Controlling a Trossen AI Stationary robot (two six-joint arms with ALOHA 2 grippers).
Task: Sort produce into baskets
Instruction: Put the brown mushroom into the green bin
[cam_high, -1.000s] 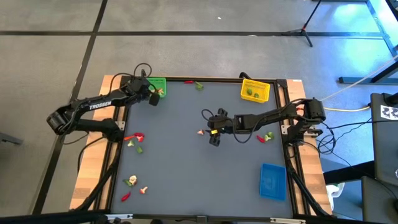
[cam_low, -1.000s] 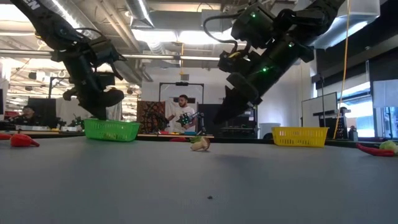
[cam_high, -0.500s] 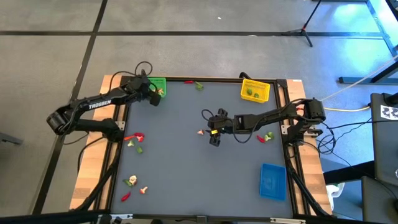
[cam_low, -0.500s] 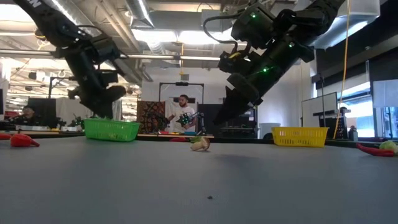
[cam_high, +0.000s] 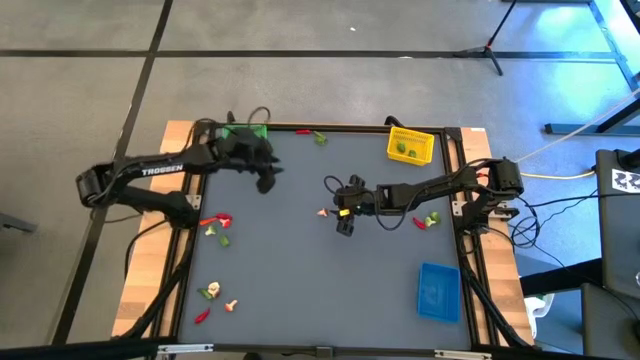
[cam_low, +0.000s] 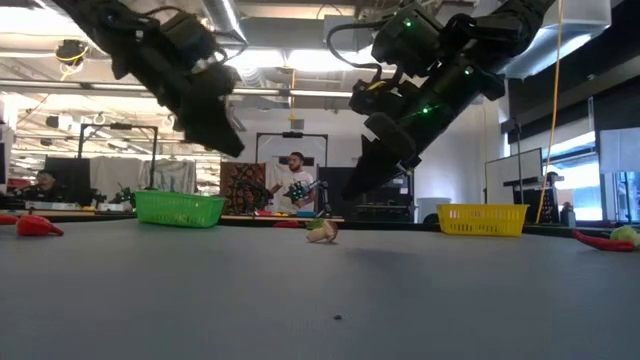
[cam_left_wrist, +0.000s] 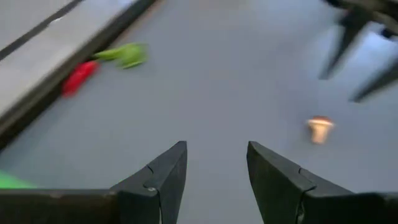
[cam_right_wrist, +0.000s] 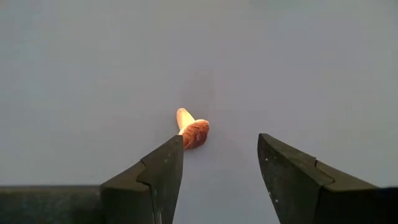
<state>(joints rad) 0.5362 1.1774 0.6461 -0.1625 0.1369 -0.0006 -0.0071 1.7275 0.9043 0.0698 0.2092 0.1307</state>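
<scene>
**Hovering over a mushroom at mid-table, both claws empty**

Hanging above the middle of the grey table (cam_high: 300, 260), the right gripper (cam_high: 343, 222) has its two fingers spread apart with nothing between them. A small mushroom piece (cam_right_wrist: 193, 130) lies on the mat just ahead of the fingertips, apart from them; from above it shows as a pale speck (cam_high: 322, 212) just beside the gripper.

The left gripper (cam_high: 266, 181) is raised over the mat near the far left corner, just clear of the green basket (cam_high: 245, 131). Its fingers stand parted and hold nothing.

The yellow basket (cam_high: 410, 146) sits at the far right corner with green pieces inside. The blue basket (cam_high: 438, 291) lies at the near right.

Loose produce is scattered about: a red chili with a green piece (cam_high: 318, 136) by the far edge, a cluster (cam_high: 216, 226) on the left side, another cluster (cam_high: 214, 300) at the near left, and a few pieces (cam_high: 428, 219) under the right arm.

A person (cam_low: 293, 180) sits in the room behind the table.
</scene>
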